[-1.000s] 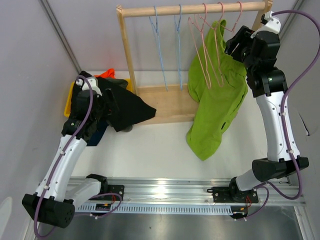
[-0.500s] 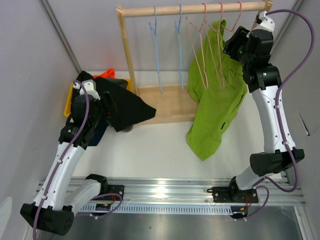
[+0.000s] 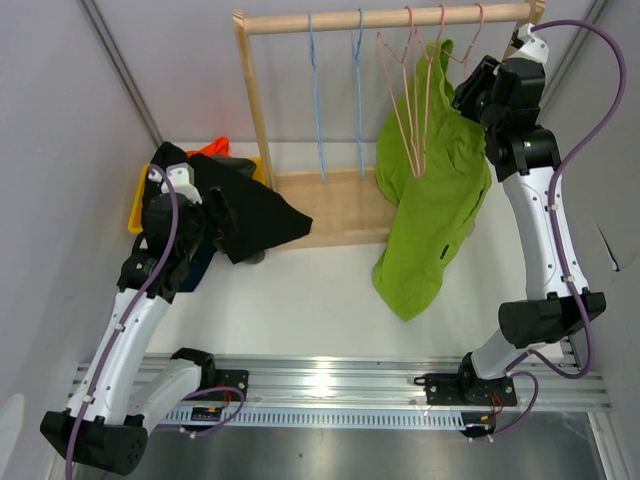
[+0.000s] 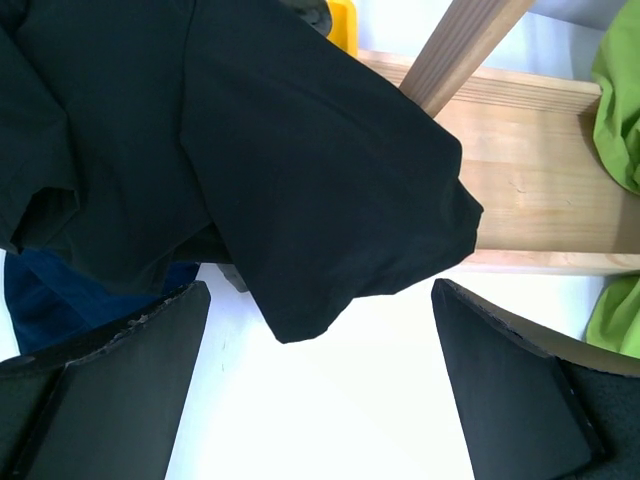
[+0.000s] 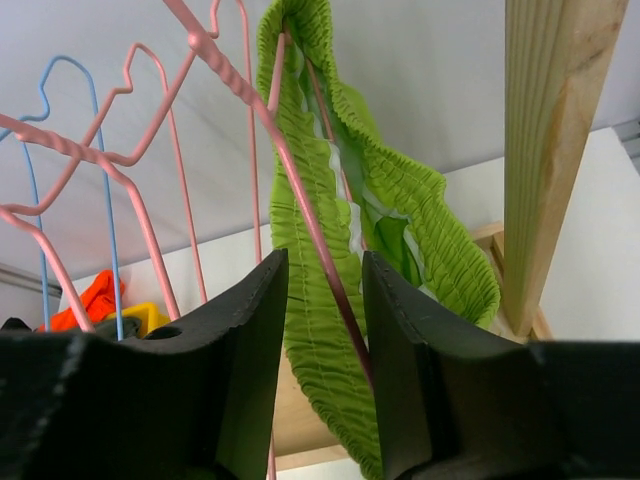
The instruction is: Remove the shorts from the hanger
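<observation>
The left arm (image 3: 125, 320) rises from its base at 7 o'clock and leans toward 12, its wrist tipped down over the desk and the left gripper (image 4: 320, 300) with fingers spread wide, holding nothing. The right arm (image 3: 545, 230) stretches tall toward 1 o'clock, the right gripper (image 5: 322, 270) with fingers drawn nearly together on the lime green shorts (image 5: 400, 185)

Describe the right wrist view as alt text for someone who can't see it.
The right gripper straddles a pink hanger wire and the ruffled waistband of the lime green shorts. A wooden post stands right, other hangers left.
</observation>
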Robot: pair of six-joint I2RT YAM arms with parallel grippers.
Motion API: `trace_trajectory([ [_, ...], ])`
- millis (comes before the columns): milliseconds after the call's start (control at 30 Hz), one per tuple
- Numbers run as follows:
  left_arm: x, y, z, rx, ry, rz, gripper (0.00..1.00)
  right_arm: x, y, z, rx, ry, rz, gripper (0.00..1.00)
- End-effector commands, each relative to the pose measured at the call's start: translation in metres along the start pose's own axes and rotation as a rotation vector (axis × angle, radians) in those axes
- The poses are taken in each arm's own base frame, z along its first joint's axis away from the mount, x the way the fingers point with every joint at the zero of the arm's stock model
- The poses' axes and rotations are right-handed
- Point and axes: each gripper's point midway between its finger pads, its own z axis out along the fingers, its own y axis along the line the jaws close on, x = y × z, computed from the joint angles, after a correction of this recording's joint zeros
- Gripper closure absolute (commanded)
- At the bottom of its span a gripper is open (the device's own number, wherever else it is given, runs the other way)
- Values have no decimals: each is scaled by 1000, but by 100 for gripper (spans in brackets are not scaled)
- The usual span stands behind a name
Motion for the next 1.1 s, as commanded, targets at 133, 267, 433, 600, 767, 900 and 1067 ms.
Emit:
trace_trajectory([
  [133,-10,-18,-13,91,-35,-21,1,-4,6,7,-29,-20,23,66],
  [267,-17,-36,-24,176,-56,-5,1,-5,5,7,-29,-20,28,83],
  [433,-36,-85,-60,371,-116,63,1,-17,9,-2,-45,-41,37,100],
  [600,-42,-135,-86,577,-119,105,1,-49,14,-28,-50,-99,55,100],
  [767,-36,-199,-129,838,-146,160,1,-70,23,-59,-94,-139,93,100],
  [900,-9,-262,-151,1089,-94,222,1,-78,26,-83,-112,-149,115,100],
  [1067,13,-325,-168,1234,-80,251,1,-77,32,-110,-135,-137,124,100],
])
